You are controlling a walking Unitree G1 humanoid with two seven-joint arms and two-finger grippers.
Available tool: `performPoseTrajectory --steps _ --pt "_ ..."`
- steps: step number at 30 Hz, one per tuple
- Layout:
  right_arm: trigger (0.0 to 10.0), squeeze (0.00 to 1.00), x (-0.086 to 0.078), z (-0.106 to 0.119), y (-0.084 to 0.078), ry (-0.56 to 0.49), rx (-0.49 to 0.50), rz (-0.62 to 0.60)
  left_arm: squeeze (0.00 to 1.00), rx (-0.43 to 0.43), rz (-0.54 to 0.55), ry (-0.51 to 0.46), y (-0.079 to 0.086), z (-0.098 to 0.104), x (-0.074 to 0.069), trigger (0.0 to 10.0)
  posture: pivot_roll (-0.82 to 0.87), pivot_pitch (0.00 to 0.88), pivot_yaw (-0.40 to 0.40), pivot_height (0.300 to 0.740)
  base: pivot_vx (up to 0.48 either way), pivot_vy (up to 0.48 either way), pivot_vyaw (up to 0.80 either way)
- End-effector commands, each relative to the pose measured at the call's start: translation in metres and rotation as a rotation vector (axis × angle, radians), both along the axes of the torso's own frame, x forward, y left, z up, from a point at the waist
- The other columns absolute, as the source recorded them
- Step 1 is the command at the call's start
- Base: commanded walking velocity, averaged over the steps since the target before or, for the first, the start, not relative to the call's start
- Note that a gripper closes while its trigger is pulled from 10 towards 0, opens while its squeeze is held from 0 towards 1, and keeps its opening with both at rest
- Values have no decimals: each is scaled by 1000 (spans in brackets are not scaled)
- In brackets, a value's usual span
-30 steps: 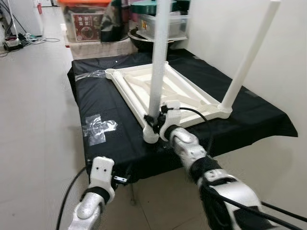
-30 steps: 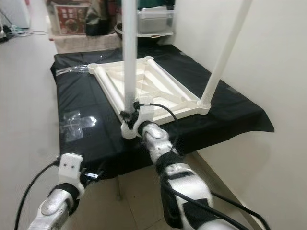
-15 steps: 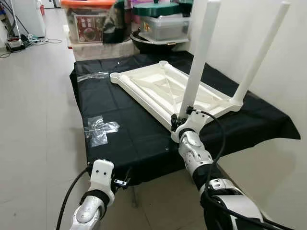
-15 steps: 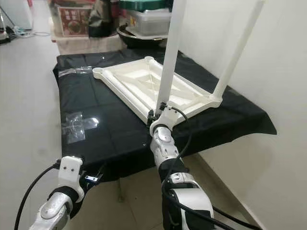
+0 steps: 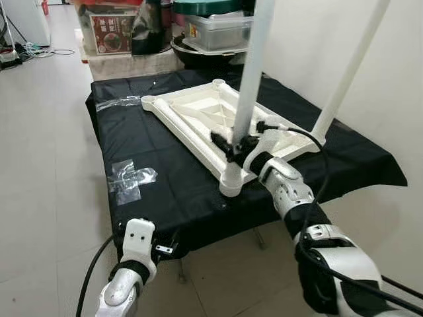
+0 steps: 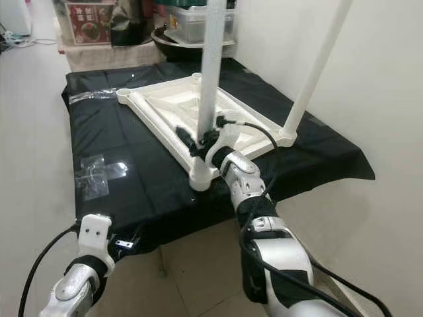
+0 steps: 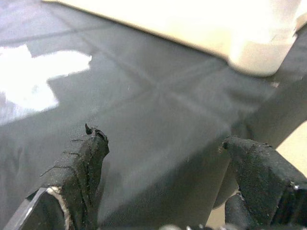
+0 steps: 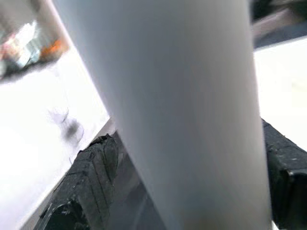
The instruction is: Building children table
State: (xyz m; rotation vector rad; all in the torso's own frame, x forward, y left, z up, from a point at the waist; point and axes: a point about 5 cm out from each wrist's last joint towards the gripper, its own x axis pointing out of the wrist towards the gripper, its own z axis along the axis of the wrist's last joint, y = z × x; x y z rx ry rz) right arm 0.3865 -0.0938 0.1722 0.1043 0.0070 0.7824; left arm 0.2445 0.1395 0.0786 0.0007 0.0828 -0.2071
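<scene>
Though its top ran out of frame, the round white leg (image 5: pixel 246 86) stood in the near corner socket of the upturned white plastic tabletop (image 5: pixel 198 119), with the right gripper (image 5: pixel 232 146) open round it low down. Beneath lay a smooth black cloth (image 5: pixel 165 191) over pale floor tiles. Below its edge, the left gripper (image 7: pixel 163 158) was open.

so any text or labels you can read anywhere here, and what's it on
No text can be read.
Red box on a cloth-covered stand past the black-covered table: printed label with a picture, lettering too small and blurred.
Upturned white children's table and its legs: no markings seen.
Clear storage bin: no legible label.
</scene>
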Motion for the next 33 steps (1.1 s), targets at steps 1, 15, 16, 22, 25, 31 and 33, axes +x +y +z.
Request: performPoseTrajectory --steps 1,15,16,22,25,31,33 --pt "10000 0 -11 -24 13 77 -52 115 0 22 -26 19 -3 -6 -3 10000 91 0 -84 740 0 0 0" --pt "0 0 8 -22 -2 141 26 -505 0 -11 17 16 0 -6 -7 10000 100 0 -94 740 0 0 0" --pt "0 0 8 -22 -2 141 26 -505 0 -11 17 16 0 -6 -7 10000 100 0 -94 740 0 0 0" --pt "0 0 -3 -46 -48 207 -121 -1092 0 -5 -1 33 2 -9 -9 10000 80 0 -70 740 0 0 0" --pt "2235 0 -8 -50 -46 180 -157 -1112 0 -4 -4 37 2 -11 -10 10000 78 0 -70 740 0 0 0" --pt "10000 1000 -7 -38 -15 88 -106 -827 0 -33 19 21 4 -9 -7 10000 77 0 -76 740 0 0 0" --pt "10000 1000 -7 -38 -15 88 -106 -827 0 -33 19 21 4 -9 -7 10000 77 0 -76 740 0 0 0"
